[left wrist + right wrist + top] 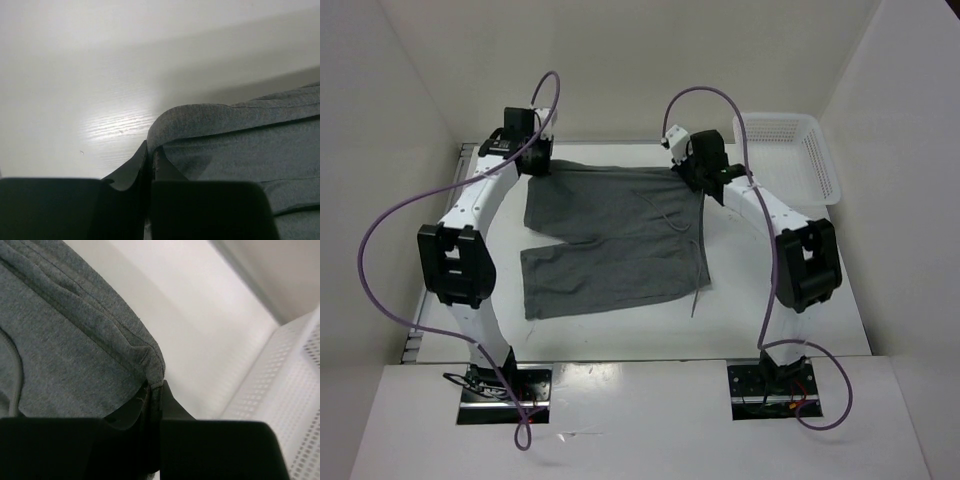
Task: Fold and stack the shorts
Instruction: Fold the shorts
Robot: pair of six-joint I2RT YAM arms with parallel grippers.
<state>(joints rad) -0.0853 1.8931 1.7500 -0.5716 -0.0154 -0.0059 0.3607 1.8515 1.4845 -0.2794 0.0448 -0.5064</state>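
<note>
Grey shorts (610, 235) on table (750, 325), near white basket (825, 165)

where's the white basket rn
Top view: the white basket sits at the far right corner of the table, just right of the right gripper, which pinches a corner of the shorts.

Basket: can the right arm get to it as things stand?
Likely yes for reach: the basket sits just beside the right gripper with nothing between. But that gripper is shut on a corner of the shorts, so it would drag them along.
</note>
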